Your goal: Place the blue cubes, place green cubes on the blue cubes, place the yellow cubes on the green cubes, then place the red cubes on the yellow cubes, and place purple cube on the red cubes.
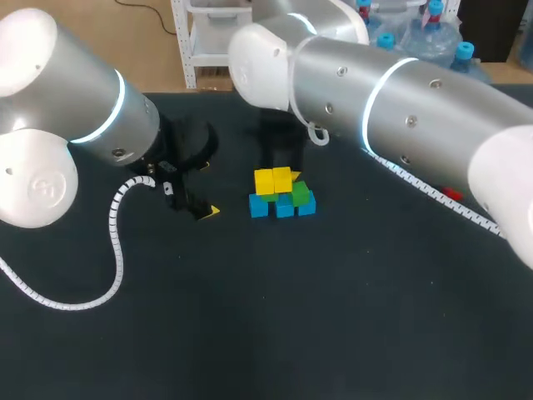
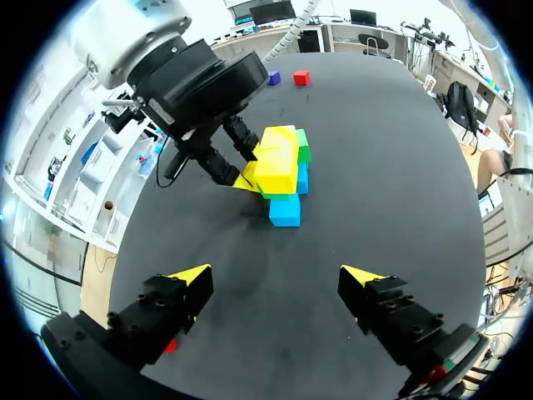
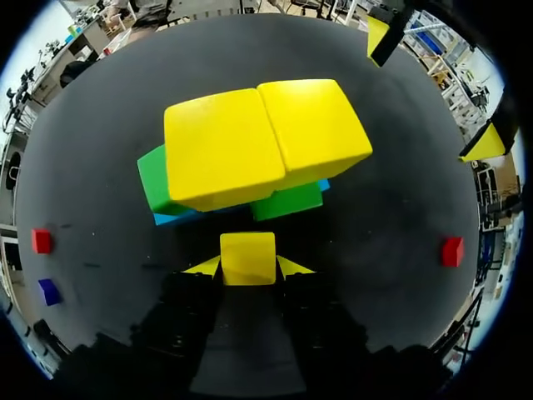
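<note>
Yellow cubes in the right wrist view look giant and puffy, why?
Right wrist view: the fisheye camera is close to the stacked yellow cubes, so they swell, and the edge of the table curves; head view: the same cubes look small with straight sides; left wrist view: the table bulges too.

A dark table [image 1: 275, 333]; its surface matte, evenly black.

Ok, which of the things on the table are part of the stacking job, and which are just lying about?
Job: blue cubes, green cubes on them, two stacked yellow cubes, third yellow cube in the right gripper, two red cubes, purple cube.
Just there: left arm's white coiled cable, the black table.
</note>
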`<state>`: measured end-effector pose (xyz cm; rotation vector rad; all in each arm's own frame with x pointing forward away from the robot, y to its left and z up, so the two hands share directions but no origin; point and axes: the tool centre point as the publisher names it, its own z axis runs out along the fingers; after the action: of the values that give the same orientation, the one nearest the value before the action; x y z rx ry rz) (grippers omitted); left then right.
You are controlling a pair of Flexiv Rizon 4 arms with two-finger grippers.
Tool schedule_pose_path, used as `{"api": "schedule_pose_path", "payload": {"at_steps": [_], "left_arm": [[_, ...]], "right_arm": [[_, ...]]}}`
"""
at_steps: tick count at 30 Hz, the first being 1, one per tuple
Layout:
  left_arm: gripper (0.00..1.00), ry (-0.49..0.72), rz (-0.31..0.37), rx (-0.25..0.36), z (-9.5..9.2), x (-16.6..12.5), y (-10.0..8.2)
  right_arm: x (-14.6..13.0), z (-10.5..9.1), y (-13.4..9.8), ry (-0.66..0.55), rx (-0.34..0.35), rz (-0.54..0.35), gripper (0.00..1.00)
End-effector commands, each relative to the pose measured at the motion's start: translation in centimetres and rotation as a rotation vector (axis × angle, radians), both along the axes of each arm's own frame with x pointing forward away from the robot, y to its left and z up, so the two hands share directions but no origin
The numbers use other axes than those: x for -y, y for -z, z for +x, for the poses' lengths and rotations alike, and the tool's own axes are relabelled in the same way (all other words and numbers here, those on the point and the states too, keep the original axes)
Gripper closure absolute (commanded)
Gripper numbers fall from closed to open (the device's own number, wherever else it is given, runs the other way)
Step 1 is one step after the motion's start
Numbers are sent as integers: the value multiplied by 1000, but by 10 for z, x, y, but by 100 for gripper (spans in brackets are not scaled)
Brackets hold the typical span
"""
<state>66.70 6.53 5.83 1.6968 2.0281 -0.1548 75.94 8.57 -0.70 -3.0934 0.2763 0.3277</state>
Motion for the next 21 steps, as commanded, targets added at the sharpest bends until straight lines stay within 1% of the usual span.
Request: {"api": "schedule_pose_path", "payload": {"at_steps": [1,6,8,12,15,18,19,20,21], "left_arm": [[0,5,-5,-1,1,-1,0],[0,5,-5,-1,1,-1,0],[0,5,-5,-1,1,-1,0],[0,5,-5,-1,1,-1,0],[0,5,-5,-1,1,-1,0],[0,5,-5,-1,1,-1,0],[0,5,-5,-1,1,-1,0],[0,5,-5,-1,1,-1,0],[0,5,-5,-1,1,-1,0]], "right_arm": [[4,9,-4,32,-81,10,100],[13,17,-10,85,-52,6,100],[17,20,-12,124,-43,14,100],[26,27,-17,224,-21,-8,100],[34,32,-21,322,-8,-23,100],[47,35,-28,449,7,-50,100],[53,36,-30,508,16,-64,100],[57,34,-33,544,17,-67,100],[61,31,-37,606,22,-78,100]]}}
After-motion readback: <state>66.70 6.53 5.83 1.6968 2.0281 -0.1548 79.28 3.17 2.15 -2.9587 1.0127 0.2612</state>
